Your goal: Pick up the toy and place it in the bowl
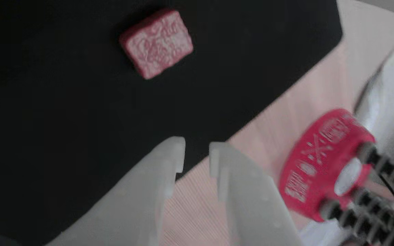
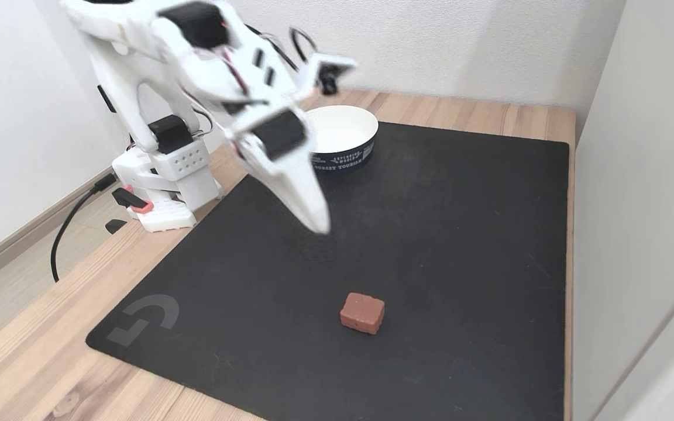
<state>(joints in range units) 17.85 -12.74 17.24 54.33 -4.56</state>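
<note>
Red toy on black mat, pincer slightly parted, empty, above mat, bowl behind

A light wooden table fills the fixed view, its planks running toward the upper right. A large black mat covers most of it, with a grey logo at lower left. On the mat, the toy lies low of centre and the bowl sits at the upper edge. The arm's white base stands on bare wood at upper left
</note>
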